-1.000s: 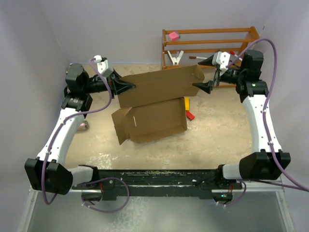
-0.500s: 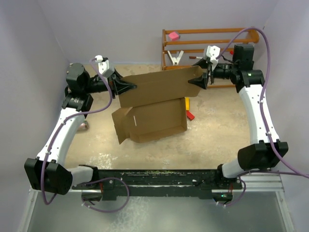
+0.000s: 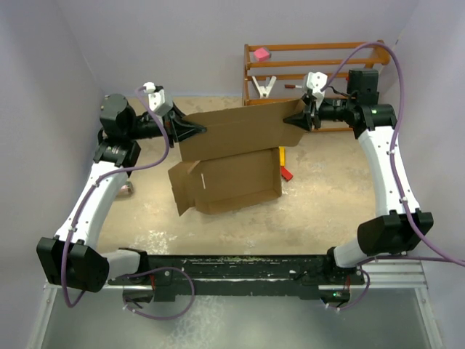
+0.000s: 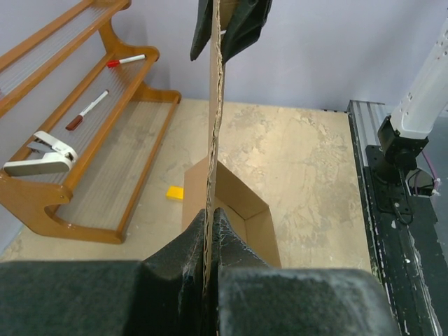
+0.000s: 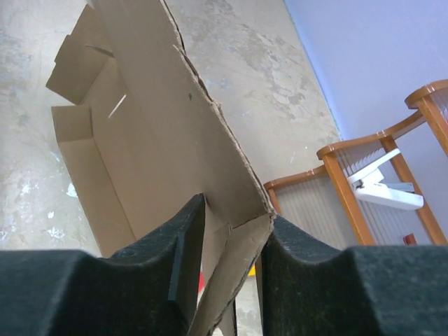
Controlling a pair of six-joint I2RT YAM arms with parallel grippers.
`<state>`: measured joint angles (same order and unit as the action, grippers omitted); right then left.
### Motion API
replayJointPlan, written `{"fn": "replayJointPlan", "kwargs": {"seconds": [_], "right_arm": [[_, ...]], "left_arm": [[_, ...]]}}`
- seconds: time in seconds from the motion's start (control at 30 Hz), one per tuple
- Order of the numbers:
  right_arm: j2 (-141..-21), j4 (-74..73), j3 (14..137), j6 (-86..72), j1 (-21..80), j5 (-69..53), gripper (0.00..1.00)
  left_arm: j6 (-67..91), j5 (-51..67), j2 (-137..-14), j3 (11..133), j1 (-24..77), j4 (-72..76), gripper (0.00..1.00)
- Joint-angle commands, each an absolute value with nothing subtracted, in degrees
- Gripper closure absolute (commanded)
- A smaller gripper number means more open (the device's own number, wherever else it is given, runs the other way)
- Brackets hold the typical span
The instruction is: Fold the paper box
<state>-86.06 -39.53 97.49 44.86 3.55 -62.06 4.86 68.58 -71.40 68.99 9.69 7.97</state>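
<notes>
- Speckled beige tabletop [image 3: 327, 203], pale lilac walls behind.
- Paper box [image 3: 232, 182] lying open on the tabletop, near the wooden rack [image 3: 363, 69], with one long panel [image 3: 240, 129] raised along the edge toward the rack.
- Left fingers [image 4: 175, 266] clenched on the panel end farthest from the rack.
- Right fingers [image 5: 315, 280] straddling the panel corner nearest the rack, flap between them; cannot tell whether squeezing.
- Yellow block [image 3: 280, 155] and red block [image 3: 286, 174] just beside the box's rack-side end.

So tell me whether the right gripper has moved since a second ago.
Yes: the right gripper turned slightly and partly closed at the paper box's right end.
</notes>
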Motion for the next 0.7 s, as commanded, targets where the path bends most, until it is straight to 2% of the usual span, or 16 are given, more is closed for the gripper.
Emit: {"fn": "replayJointPlan", "kwargs": {"seconds": [0.0,0.07,0.13,0.17,0.2,0.37,0.5,0.67], "right_arm": [[-86.21,-41.24,99.98,46.41,4.00,-62.74,0.67],[-86.18,-41.80,100.36,46.89,4.04,-63.00,0.76],[-86.18,-42.27,100.59,47.29,4.04,-63.40,0.87],[-86.14,-42.46,100.65,47.58,4.04,-63.70,0.97],[-86.07,-42.90,100.74,48.01,4.04,-64.08,1.00],[-85.41,-43.25,100.68,49.47,3.96,-65.78,1.00],[-84.46,-42.70,99.60,49.30,3.18,-66.66,1.00],[-83.70,-42.25,98.02,48.02,1.08,-67.52,1.00]], "left_arm": [[3.70,69.63,-71.43,71.54,10.28,9.41,0.96],[3.63,69.61,-71.40,71.54,10.28,9.36,0.96],[3.60,69.48,-71.44,71.60,10.28,9.32,0.96],[3.53,69.44,-71.41,71.63,10.28,9.32,0.96],[3.45,69.32,-71.41,71.59,10.28,9.32,0.96],[1.77,66.18,-70.99,71.63,10.28,7.61,0.92],[0.74,60.13,-69.50,71.01,10.28,6.30,0.72],[3.19,49.14,-64.86,67.50,10.21,5.53,0.43]]}}
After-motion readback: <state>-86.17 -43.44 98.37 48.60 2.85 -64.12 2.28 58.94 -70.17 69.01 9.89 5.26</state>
